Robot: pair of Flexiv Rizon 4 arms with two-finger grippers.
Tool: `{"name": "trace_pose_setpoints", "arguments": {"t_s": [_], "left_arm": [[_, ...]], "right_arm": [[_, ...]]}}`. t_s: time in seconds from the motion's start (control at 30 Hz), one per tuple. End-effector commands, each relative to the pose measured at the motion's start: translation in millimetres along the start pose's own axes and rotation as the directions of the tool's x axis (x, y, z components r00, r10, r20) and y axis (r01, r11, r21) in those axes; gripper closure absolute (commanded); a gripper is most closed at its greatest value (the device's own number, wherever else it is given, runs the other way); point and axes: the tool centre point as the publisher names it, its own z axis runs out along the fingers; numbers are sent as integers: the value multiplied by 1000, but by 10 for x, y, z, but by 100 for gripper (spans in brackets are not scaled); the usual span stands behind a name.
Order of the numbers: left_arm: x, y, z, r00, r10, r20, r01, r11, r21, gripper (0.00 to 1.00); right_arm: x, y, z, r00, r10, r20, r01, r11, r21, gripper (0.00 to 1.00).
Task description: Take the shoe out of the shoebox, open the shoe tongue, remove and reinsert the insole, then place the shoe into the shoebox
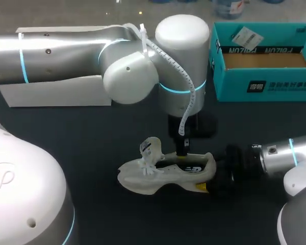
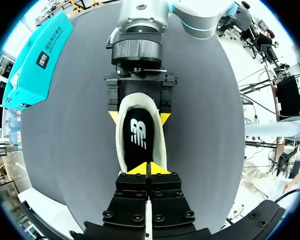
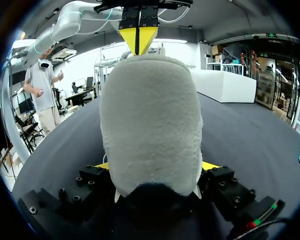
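Yellow tips of our left gripper point(image 2: 150, 169) were closed tip to tip just above the black insole point(image 2: 139, 135) of the cream sneaker point(image 1: 166, 176). Our right gripper point(image 3: 155, 167) clamped the sneaker's heel from both sides on the table point(image 1: 81, 148); the teal shoebox point(image 1: 265, 84) stood well apart.

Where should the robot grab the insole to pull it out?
Pinch the insole at its bare edge inside the shoe opening, coming straight down from above: the shoe sits upright, opening up, and the right gripper clamps the heel.
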Motion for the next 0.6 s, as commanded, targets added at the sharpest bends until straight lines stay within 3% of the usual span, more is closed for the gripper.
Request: {"name": "trace_pose_setpoints", "arguments": {"t_s": [0.03,0.4,0.43,0.6], "left_arm": [[-14,-70,46,1000,0,-3,0,1000,-14,100],[-14,-70,46,1000,0,-3,0,1000,-14,100],[-9,-100,72,1000,24,-9,-24,999,22,100],[69,-174,256,997,73,-13,-72,996,61,100]], "right_arm": [[3,-8,4,1000,0,1,0,1000,5,100],[3,-8,4,1000,0,1,0,1000,5,100],[3,-8,4,1000,0,1,0,1000,5,100],[3,-8,4,1000,0,1,0,1000,5,100]]}}
